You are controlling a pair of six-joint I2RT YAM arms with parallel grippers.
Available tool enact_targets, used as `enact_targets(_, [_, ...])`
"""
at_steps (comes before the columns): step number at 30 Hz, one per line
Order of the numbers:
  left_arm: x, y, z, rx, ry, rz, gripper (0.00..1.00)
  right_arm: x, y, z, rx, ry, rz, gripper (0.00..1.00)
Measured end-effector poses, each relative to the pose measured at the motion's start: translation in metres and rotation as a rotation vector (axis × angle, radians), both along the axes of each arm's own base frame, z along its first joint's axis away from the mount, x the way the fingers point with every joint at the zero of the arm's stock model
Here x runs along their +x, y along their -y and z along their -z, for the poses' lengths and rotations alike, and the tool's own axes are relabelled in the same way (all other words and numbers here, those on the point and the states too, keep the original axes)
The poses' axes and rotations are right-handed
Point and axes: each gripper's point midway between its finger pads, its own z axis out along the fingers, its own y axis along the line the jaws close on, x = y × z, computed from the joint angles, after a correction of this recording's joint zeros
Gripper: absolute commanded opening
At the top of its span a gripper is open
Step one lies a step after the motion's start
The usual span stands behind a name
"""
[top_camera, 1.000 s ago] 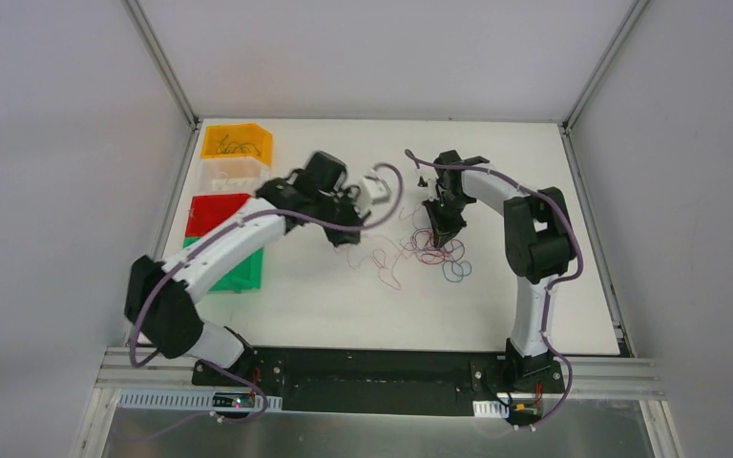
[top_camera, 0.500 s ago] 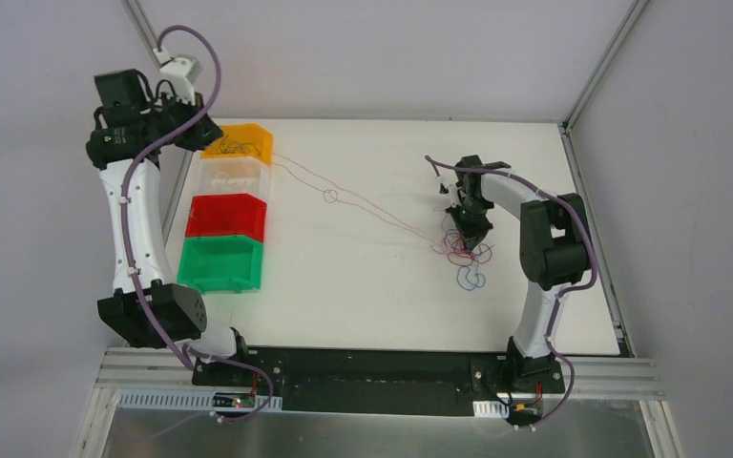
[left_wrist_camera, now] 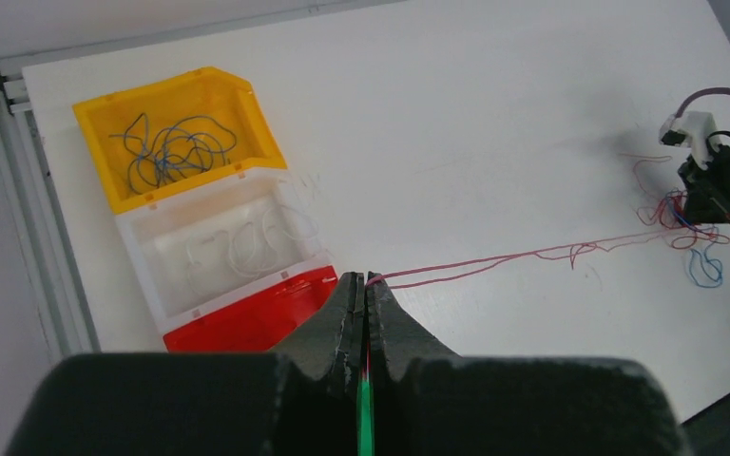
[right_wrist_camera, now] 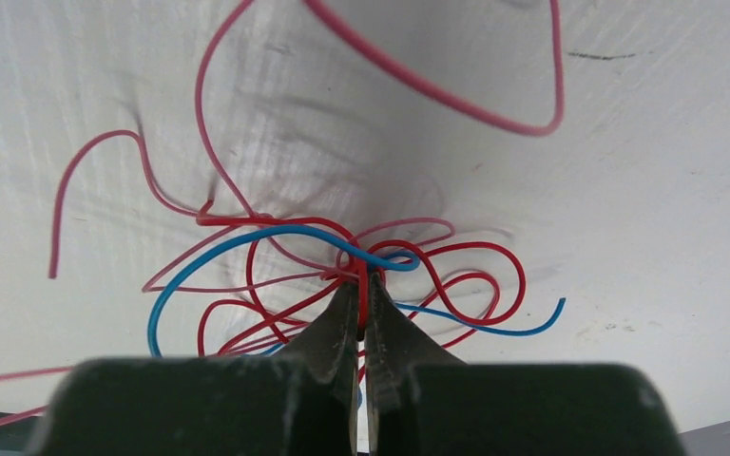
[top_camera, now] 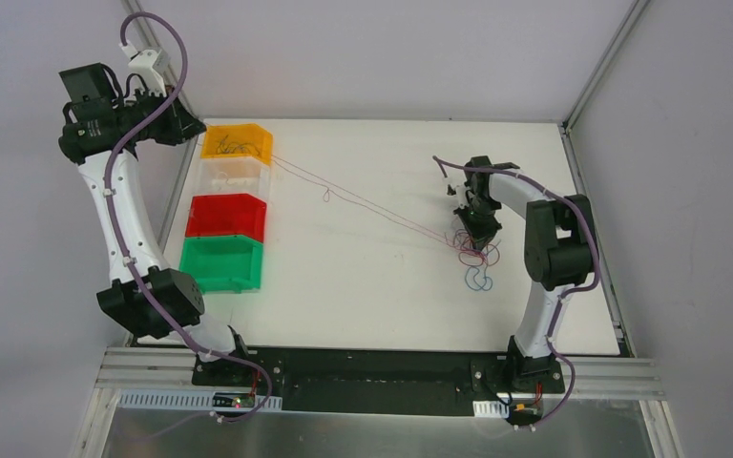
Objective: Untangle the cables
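Pink and taut, the long strand [left_wrist_camera: 494, 258] spans the bench [top_camera: 363, 286] from my left end effector [left_wrist_camera: 366, 281], clamped on it, to the tangle of cables [right_wrist_camera: 342, 258] my right end effector [right_wrist_camera: 362, 285] pinches. Judgement: draw slowly; anchor low.

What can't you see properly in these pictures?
- Top view: the tangle is too tiny to tell which wire lies over which; the right gripper covers its middle.
- Left wrist view: the left gripper hides part of the red bin.
- Right wrist view: a pink wire runs off the top edge.
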Motion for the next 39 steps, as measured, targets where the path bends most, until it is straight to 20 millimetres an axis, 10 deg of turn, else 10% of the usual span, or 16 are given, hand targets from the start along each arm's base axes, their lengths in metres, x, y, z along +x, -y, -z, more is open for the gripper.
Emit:
enact_targets(7, [-0.011, 0.037, -0.010, -0.126, 0.023, 0.157, 0.00, -0.008, 0.008, -0.004, 0.050, -0.054, 0.007, 0.45])
enact_targets(11, [-0.036, 0.111, 0.012, -0.193, -0.052, 0.347, 0.00, -0.020, -0.002, -0.021, 0.191, -0.107, -0.017, 0.73])
enact_targets(17, [-0.085, 0.210, 0.043, -0.266, -0.212, 0.613, 0.00, 0.011, -0.045, -0.119, 0.491, 0.152, -0.132, 0.84])
enact_targets(23, [-0.085, 0.227, 0.017, -0.297, -0.185, 0.627, 0.00, 0.024, -0.092, -0.193, 0.669, 0.352, -0.257, 0.77])
enact_targets(32, [-0.064, 0.209, -0.118, -0.241, 0.201, 0.505, 0.00, -0.014, -0.111, -0.083, 0.523, 0.069, -0.269, 0.69])
enact_targets(39, [-0.026, 0.109, -0.203, -0.227, 0.468, 0.092, 0.00, -0.028, -0.050, -0.024, 0.322, -0.055, -0.188, 0.67])
